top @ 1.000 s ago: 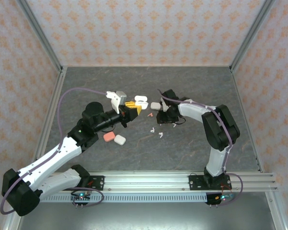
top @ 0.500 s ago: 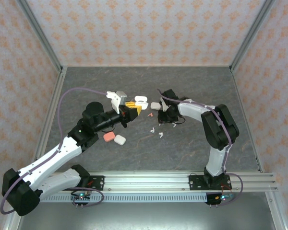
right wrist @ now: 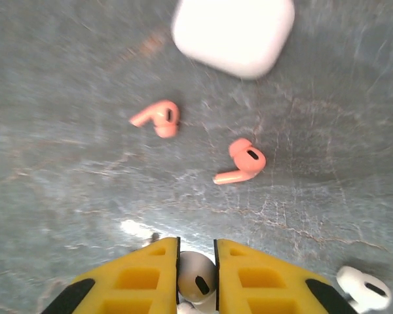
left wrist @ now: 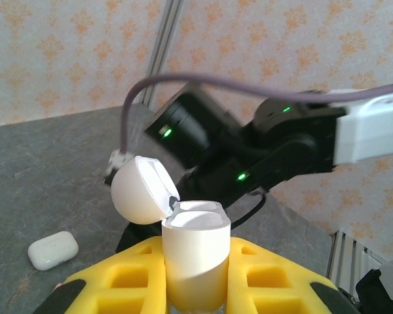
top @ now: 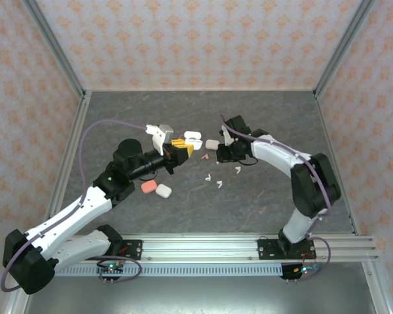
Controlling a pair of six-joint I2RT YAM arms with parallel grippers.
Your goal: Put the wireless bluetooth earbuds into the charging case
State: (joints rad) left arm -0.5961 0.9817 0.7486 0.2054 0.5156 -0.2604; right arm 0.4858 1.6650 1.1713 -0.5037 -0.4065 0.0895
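Earbud update: the right hand [right wrist: 196,252] is pinching a white earbud [right wrist: 196,278] between its yellow pads [right wrist: 137,281], jaws pressed nearly together on it. The stem looks like it's running back into the hand, but that's hard to tell. Ahead of it, salmon-pink earbuds [right wrist: 158,118] are lying loose on the worktop [right wrist: 65,196], with a closed white case [right wrist: 234,33] beyond them and another white earbud [right wrist: 361,288] off to one side. The left hand [left wrist: 196,255] is clamping an open white charging case [left wrist: 194,226] upright, lid [left wrist: 143,190] flipped back. In the top view that case is sitting left of the right hand, near but apart. I'm guessing the right arm is the one carrying across, stem lined up with a well.
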